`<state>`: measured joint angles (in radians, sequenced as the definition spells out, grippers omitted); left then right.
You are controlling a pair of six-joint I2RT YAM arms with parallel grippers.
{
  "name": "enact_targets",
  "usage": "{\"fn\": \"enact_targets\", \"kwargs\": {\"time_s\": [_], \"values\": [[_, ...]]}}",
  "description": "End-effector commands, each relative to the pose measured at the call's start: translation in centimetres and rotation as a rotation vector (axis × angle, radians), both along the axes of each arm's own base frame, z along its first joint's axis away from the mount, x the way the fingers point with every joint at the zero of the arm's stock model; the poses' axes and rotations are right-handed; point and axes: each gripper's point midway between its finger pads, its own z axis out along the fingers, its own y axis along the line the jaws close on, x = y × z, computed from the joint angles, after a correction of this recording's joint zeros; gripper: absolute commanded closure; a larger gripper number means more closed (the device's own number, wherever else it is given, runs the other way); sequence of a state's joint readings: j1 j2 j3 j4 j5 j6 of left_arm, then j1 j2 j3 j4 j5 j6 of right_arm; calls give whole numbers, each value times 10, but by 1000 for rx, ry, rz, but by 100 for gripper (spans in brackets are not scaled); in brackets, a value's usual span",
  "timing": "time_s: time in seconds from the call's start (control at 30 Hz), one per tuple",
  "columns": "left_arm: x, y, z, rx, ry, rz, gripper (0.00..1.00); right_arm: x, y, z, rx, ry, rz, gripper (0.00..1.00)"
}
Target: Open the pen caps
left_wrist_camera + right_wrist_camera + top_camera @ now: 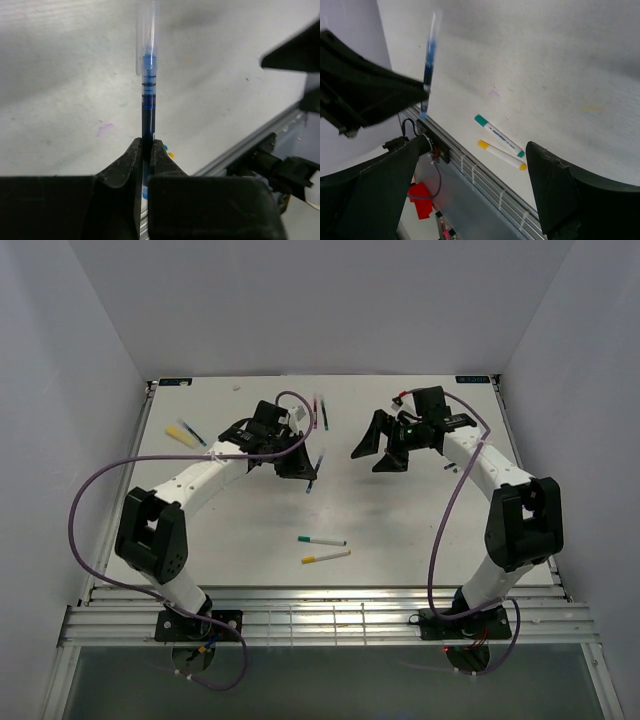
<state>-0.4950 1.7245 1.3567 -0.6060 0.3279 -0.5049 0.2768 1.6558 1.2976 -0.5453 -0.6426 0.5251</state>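
My left gripper [300,468] is shut on a slim dark blue pen [314,472] and holds it above the table. In the left wrist view the pen [147,115] stands up from between the fingertips [148,148], its clear cap [146,35] on the far end. My right gripper [372,452] is wide open and empty, to the right of the pen and apart from it. The right wrist view shows the held pen [428,60] at upper left, beyond its open jaws [470,175]. A white pen with green ends [322,540] and one with yellow ends [327,556] lie near the front.
A yellow highlighter [185,433] lies at the far left. Dark pens with coloured ends [320,410] lie behind the left gripper. The green-ended pen [499,135] and yellow-ended pen [501,154] lie close to the table's slatted front edge [485,175].
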Motion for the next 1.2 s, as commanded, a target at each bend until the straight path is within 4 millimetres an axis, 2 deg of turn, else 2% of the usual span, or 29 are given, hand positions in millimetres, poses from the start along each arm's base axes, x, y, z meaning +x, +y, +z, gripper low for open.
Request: {"fn": "enact_targets", "kwargs": {"time_s": [0.0,0.03,0.07,0.17,0.3,0.33,0.4,0.63,0.8,0.9,0.93,1.03,1.07,1.17], "values": [[-37,-17,45,-206,-5,-84,100,27,35,31,132,-70,13,9],[-41,-18,49,-224,-10,-88,100,28,41,32,133,-69,17,11],[-48,-16,44,-231,15,-79,100,33,46,30,141,-50,3,15],[-55,-17,54,-268,4,-80,100,32,61,26,173,-14,14,21],[-58,-15,53,-275,9,-70,100,27,83,30,197,-15,34,26],[-59,-16,54,-278,6,-73,100,25,87,30,200,-12,38,30],[-58,-15,54,-275,5,-69,100,21,94,30,204,-5,47,30],[-56,-19,56,-289,2,-74,100,8,101,19,205,37,46,40],[-56,-20,57,-296,2,-83,100,6,103,15,201,41,42,46],[-57,-20,58,-297,-2,-87,100,7,105,13,200,46,39,53],[-58,-20,59,-299,-3,-91,100,7,106,14,202,45,42,62],[-59,-20,57,-297,-2,-96,100,7,109,14,203,43,47,80],[-58,-20,57,-298,-2,-98,100,7,109,12,201,46,49,92],[-59,-20,57,-296,-8,-107,80,3,110,12,196,51,52,92]]}}
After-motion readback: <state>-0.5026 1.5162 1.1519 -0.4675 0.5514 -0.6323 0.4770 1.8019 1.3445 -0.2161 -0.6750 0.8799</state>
